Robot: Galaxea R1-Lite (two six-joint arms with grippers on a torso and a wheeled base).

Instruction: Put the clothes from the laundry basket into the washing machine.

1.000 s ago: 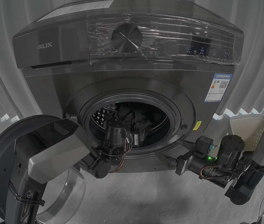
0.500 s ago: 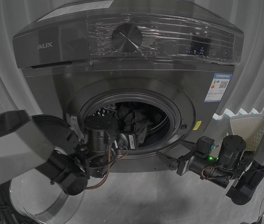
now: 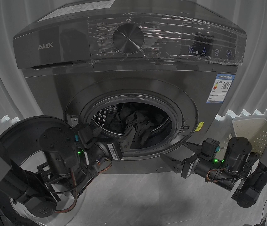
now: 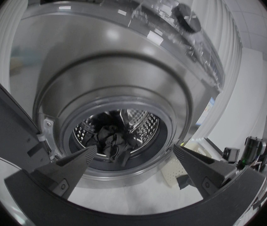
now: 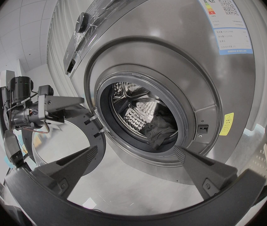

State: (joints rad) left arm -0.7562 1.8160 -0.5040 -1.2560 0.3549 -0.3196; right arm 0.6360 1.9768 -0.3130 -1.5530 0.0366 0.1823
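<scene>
Open round door [image 3: 23,132] sits outboard of the left pincer. It has a dark rim and a clear domed glass bowl, and is swung fully to that side.

Left pincer [image 3: 125,142] [image 4: 133,160] has its dark wedge-shaped fingers spread wide and nothing between them. It is just outside the drum mouth, by the lower rim on the door side, and aimed into the drum.

Washing machine [image 3: 133,79] is straight ahead of both pincers. It is a front-loader with a smooth dark-grey metal body and a concave ring around the opening. Up top there is a round brushed dial [image 3: 128,38] and a control panel under wrinkled clear film [image 3: 171,38].

Drum [image 4: 143,126] is shiny perforated steel. The clothes [image 3: 136,123] [image 4: 114,143] [image 5: 158,129] are a dark crumpled soft heap inside it, beyond the left pincer's tips, with one fold drooping toward the front lip.

Energy label [image 3: 223,88] and a small yellow sticker [image 3: 199,126] are on the front panel above the right pincer.

Right pincer [image 3: 177,157] [image 5: 133,164] is gaping and empty. It is low at the machine's front, below the opening's far edge and apart from the clothes.

Laundry basket [image 3: 253,132] is pale perforated plastic with rounded corners. It is just behind the right pincer's wrist, and its contents can't be made out.

Floor [image 3: 146,198] is smooth grey. A white pleated curtain [image 3: 1,79] hangs behind and beside the machine. Ceiling [image 5: 20,22] is tiled.
</scene>
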